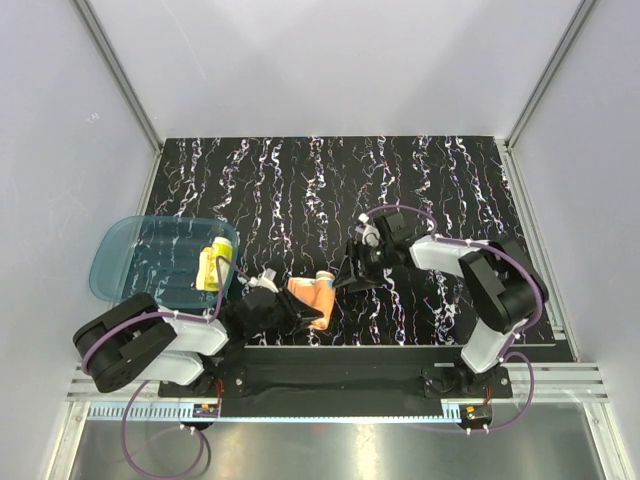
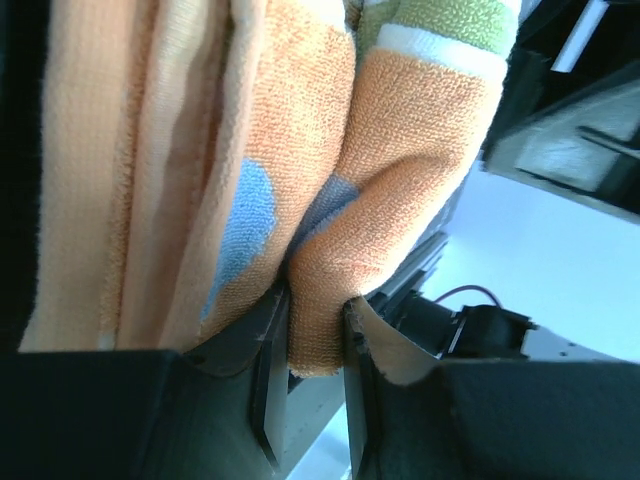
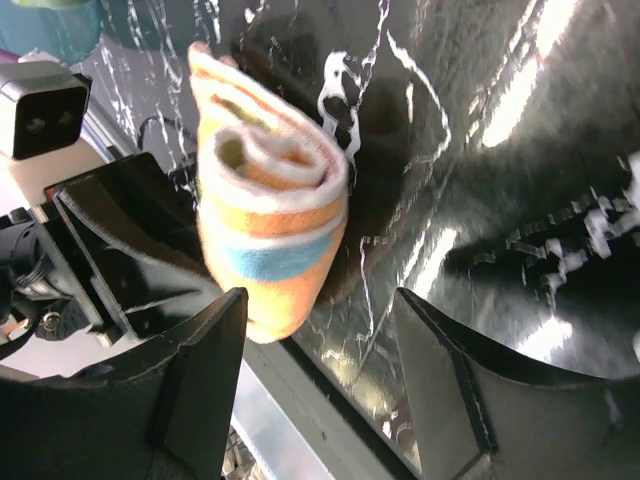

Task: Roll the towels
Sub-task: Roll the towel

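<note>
Over black marbled table (image 1: 300, 180), my left gripper (image 2: 310, 315) pinches the rolled orange towel (image 2: 410, 160), which my open right gripper (image 3: 318, 300), just short of it, should clamp squarely.

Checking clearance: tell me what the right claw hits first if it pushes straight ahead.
Most likely the rolled orange towel pinched in the left claw, just ahead; depth is unclear.

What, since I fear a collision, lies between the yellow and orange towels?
Top view: the edge of the blue tray and the left gripper, clamped on the orange towel.
</note>
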`<act>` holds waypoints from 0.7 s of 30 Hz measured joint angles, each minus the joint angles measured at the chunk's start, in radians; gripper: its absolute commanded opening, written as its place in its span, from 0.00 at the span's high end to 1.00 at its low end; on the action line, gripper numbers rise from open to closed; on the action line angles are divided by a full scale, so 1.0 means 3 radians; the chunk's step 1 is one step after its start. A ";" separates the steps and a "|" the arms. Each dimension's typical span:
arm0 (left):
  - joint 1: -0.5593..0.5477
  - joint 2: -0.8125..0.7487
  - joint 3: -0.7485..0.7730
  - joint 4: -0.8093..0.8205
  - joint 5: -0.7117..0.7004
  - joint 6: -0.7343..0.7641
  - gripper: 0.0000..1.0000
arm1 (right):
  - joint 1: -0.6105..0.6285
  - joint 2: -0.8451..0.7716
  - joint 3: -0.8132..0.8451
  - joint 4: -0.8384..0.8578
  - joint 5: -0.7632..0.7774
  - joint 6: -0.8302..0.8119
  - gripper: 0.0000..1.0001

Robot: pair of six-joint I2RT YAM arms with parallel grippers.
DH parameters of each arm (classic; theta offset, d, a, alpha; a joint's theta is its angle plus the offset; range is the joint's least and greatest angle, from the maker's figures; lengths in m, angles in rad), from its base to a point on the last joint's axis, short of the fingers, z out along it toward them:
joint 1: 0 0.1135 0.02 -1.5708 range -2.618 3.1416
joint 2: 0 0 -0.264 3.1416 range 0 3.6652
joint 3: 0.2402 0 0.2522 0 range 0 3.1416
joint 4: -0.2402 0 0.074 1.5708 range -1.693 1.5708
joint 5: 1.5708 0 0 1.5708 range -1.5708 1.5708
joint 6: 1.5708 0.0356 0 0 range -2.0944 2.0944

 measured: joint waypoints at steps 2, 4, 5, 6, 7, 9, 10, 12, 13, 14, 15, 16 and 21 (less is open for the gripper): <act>0.0013 0.0001 -0.0057 0.0076 0.0000 -0.0078 1.00 | 0.0052 0.0103 -0.0006 0.0153 -0.0008 0.0062 0.34; 0.0025 0.0001 -0.0092 0.0126 0.0001 -0.0128 1.00 | 0.0090 0.0198 -0.0014 0.0295 -0.0008 0.0116 0.34; 0.0029 0.0000 -0.0102 0.0144 0.0001 -0.0149 1.00 | 0.0107 0.0243 -0.0015 0.0356 -0.0009 0.0139 0.35; 0.0033 0.0000 -0.0107 0.0150 0.0000 -0.0164 1.00 | 0.0118 0.0277 -0.0015 0.0408 -0.0019 0.0161 0.35; 0.0036 0.0000 -0.0108 0.0154 0.0001 -0.0173 1.00 | 0.0131 0.0314 -0.0015 0.0474 -0.0060 0.0191 0.36; 0.0043 -0.0001 -0.0113 0.0156 0.0001 -0.0192 1.00 | 0.0158 0.0367 -0.0015 0.0607 -0.0097 0.0237 0.38; 0.0048 -0.0003 -0.0118 0.0160 0.0001 -0.0202 1.00 | 0.0172 0.0393 -0.0015 0.0673 -0.0118 0.0261 0.38; 0.0060 -0.0003 -0.0127 0.0169 0.0001 -0.0221 1.00 | 0.0200 0.0448 -0.0015 0.0792 -0.0151 0.0312 0.40; 0.0065 -0.0003 -0.0127 0.0172 0.0004 -0.0225 1.00 | 0.0224 0.0477 -0.0015 0.0862 -0.0168 0.0345 0.40; 0.0070 -0.0003 -0.0128 0.0174 0.0005 -0.0226 1.00 | 0.0252 0.0501 -0.0015 0.0941 -0.0169 0.0380 0.40; 0.0078 -0.0003 -0.0132 0.0183 0.0008 -0.0229 1.00 | 0.0280 0.0523 -0.0018 0.1024 -0.0169 0.0416 0.40; 0.0086 -0.0003 -0.0139 0.0192 0.0011 -0.0231 1.00 | 0.0306 0.0540 -0.0020 0.1090 -0.0168 0.0448 0.40; 0.0126 0.0043 -0.0153 0.0259 0.0066 -0.0234 1.00 | 0.0423 0.0587 -0.0170 0.1616 -0.0179 0.0668 0.33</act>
